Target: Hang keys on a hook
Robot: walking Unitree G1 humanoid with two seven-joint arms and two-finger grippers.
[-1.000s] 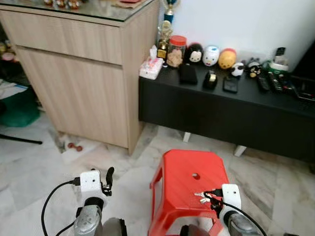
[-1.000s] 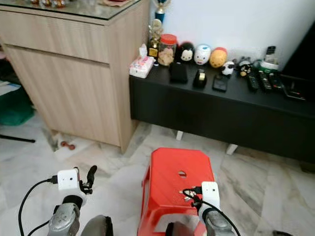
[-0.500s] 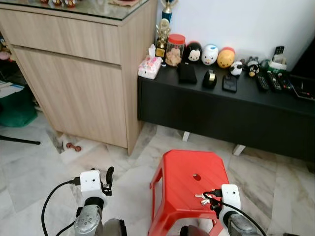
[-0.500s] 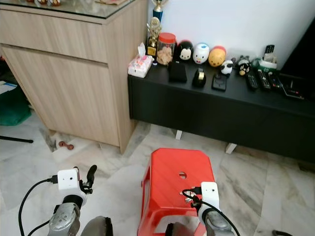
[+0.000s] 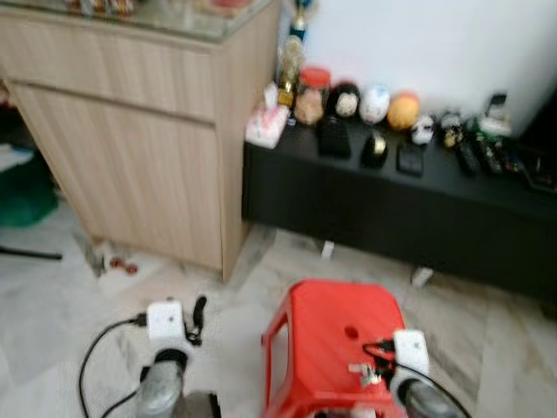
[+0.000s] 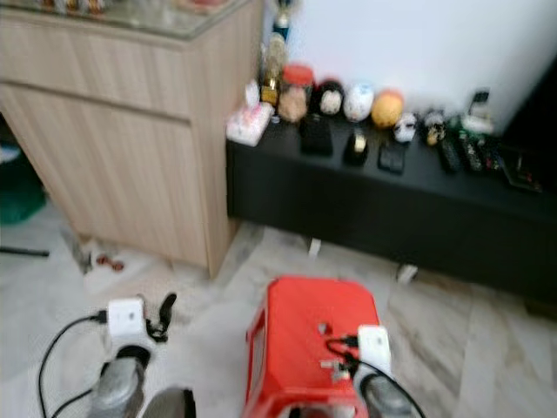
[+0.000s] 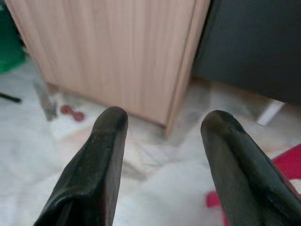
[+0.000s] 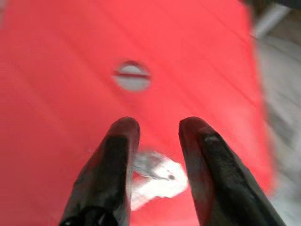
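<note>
A small bunch of silver keys [image 8: 157,176] lies below the two black fingers of my right gripper [image 8: 157,125], which is open. The gripper [image 5: 376,353] hovers low over the near part of a red plastic stool [image 5: 326,318], and the keys [image 5: 361,373] lie on the stool just below it. My left gripper [image 7: 164,120] is open with nothing in it, held above the marble floor to the left of the stool [image 6: 296,313]. Both eye views are blurred.
A tall light-wood cabinet [image 5: 130,131] stands ahead on the left. To its right is a low black bench [image 5: 392,196] carrying round toys, a jar and remotes. A green object [image 5: 22,187] lies at the far left. Marble floor [image 5: 78,287] surrounds the stool.
The whole picture has shifted and blurred, so the camera has moved. Both grippers keep the same pose, and the keys stay on the stool.
</note>
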